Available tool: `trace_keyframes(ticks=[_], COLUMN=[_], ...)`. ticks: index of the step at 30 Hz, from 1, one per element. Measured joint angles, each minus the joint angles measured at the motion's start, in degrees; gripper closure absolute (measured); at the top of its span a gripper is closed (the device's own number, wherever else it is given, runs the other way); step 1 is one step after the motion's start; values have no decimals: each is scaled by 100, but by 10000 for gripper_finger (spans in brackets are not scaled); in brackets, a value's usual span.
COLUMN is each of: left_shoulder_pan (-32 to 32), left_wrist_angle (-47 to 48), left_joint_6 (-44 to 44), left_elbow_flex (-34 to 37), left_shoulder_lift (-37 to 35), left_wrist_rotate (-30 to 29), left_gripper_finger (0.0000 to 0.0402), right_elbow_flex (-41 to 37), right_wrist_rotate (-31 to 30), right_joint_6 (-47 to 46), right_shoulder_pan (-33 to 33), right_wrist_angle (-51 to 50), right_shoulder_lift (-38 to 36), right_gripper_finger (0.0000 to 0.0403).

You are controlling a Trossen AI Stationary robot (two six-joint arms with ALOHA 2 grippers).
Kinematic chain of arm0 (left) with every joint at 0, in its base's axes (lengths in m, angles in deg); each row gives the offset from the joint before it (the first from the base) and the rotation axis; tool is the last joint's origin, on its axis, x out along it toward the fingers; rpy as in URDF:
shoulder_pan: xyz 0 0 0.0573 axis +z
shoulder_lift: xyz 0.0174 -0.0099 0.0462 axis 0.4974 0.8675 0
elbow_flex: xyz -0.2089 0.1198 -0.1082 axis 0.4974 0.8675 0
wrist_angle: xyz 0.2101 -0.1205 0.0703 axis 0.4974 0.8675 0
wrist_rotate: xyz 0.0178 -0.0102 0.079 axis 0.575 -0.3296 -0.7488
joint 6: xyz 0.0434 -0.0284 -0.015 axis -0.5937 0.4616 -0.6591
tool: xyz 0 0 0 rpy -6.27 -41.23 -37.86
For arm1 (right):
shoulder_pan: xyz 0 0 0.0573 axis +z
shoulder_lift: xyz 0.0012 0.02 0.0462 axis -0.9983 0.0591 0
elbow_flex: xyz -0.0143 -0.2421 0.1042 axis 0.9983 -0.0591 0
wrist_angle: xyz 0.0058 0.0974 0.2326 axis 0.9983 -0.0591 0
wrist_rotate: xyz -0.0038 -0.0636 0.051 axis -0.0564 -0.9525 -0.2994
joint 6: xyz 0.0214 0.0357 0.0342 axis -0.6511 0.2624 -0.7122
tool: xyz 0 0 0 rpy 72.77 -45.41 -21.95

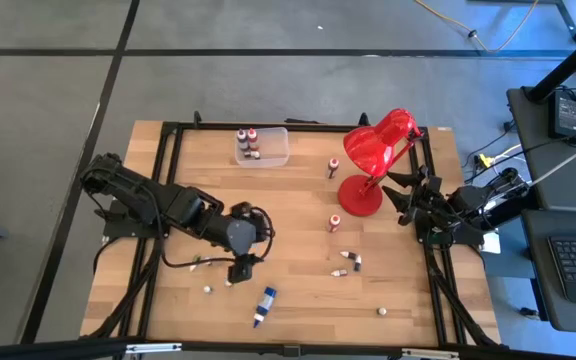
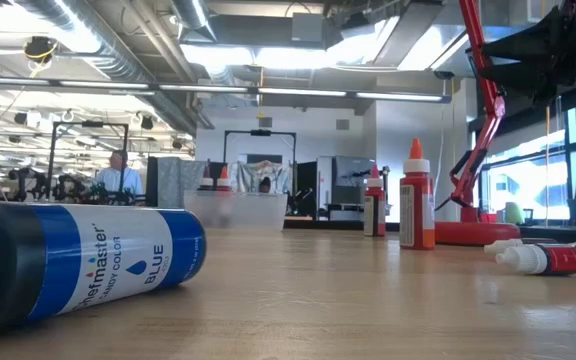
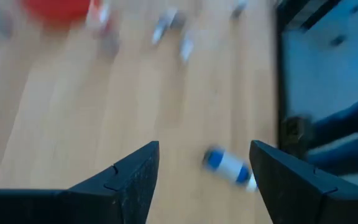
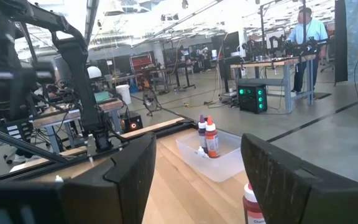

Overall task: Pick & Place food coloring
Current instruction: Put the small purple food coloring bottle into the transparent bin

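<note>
- The wooden counter (image 1: 298, 290) is carrying scattered food coloring; the blue bottle (image 1: 264, 305) is lying near its front edge;
- I'm hovering the left gripper (image 1: 242, 268) just beside it, jaws part open, empty; I'd centre over the bottle's body before closing;
- the right gripper (image 1: 408, 205) is waiting beside the lamp (image 1: 373, 160), jaws apart.

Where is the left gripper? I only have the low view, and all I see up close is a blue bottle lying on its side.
Observer: The left gripper hangs over the table just beside that blue bottle. It is open, with nothing in it.
Operator: What is in the clear box at the back? It is a blur for me.
Observer: From above, the clear box at the far edge holds a few small bottles, grouped at the end toward the left arm's side.
Operator: And the right arm?
Observer: The right gripper waits open and empty by the base of the red lamp, near the table's right edge.
</note>
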Motion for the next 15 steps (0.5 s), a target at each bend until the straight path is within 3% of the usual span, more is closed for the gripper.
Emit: trace_keyframes(ticks=[5,10,15], left_shoulder_pan=[-33,-176,-222], left_wrist_angle=[1345,1839,2053], left_joint_6=[1477,2288,2950], left_elbow_flex=[114,514,892], left_shoulder_lift=[-10,-7,-3], left_wrist_rotate=[-30,-65,702], left_gripper_finger=[156,157,155], right_elbow_flex=[0,0,0], right_wrist_rotate=[0,0,0], right_joint_6=[-16,-16,-16], right_shoulder_pan=[1,-1,-1], right_wrist_angle=[0,0,0], right_shoulder_lift=[0,0,0], right_gripper_finger=[166,166,166])
